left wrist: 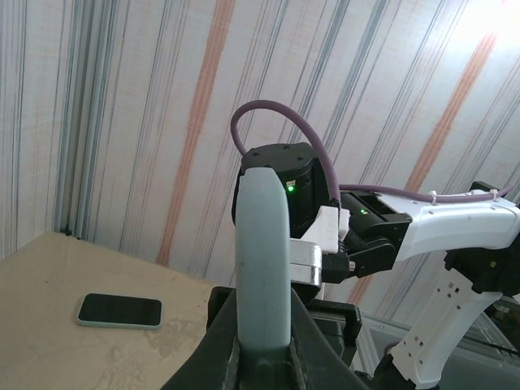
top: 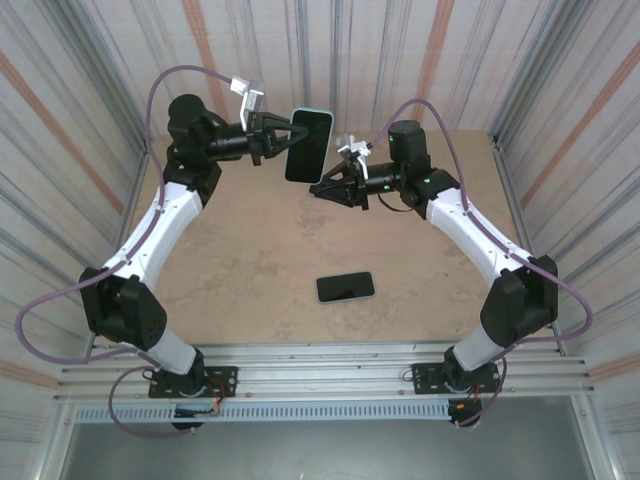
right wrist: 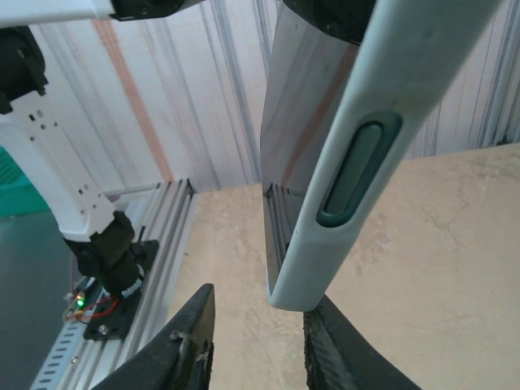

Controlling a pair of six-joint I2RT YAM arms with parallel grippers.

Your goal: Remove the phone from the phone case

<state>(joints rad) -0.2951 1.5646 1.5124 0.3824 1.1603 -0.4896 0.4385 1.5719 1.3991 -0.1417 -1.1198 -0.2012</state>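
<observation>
Beige tabletop, striped walls; left claw pinching phone case; right claw spread.

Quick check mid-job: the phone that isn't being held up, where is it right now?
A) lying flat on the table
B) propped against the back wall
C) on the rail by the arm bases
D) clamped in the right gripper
A: the second phone lies flat on the table, apart from both arms, while the left gripper holds the cased phone up in the air.
</observation>
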